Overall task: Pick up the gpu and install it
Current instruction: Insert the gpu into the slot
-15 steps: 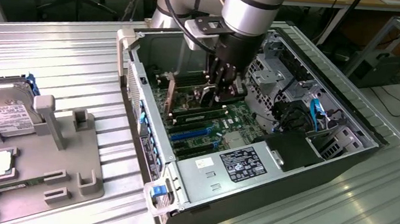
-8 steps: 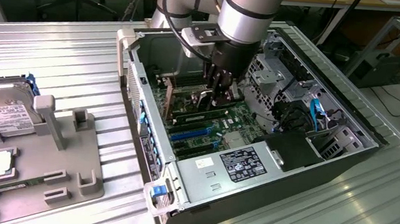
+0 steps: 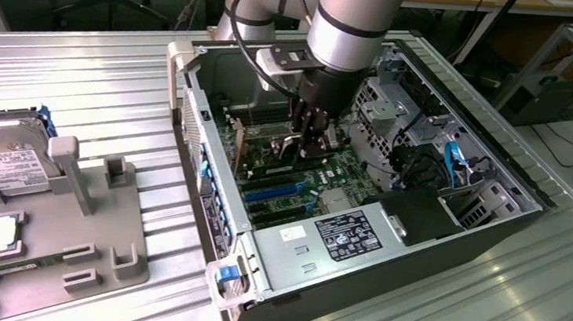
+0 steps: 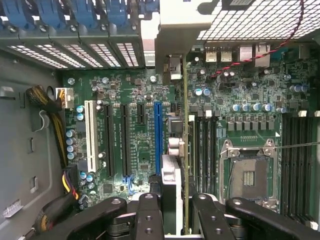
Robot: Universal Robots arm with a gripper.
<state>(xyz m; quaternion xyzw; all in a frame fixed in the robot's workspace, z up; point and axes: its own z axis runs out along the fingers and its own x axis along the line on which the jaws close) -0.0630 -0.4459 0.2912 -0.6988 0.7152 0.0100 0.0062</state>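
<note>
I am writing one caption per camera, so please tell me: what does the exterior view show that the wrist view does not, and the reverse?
Exterior view: the silver robot arm, the ribbed metal table, and a silver boxy hard drive with a white label on a grey plastic tray.
Wrist view: the square metal processor socket and a long white slot.
Both: the open computer case, the green motherboard, and the black fingers clamped on the thin black gpu card with a silver bracket.
</note>
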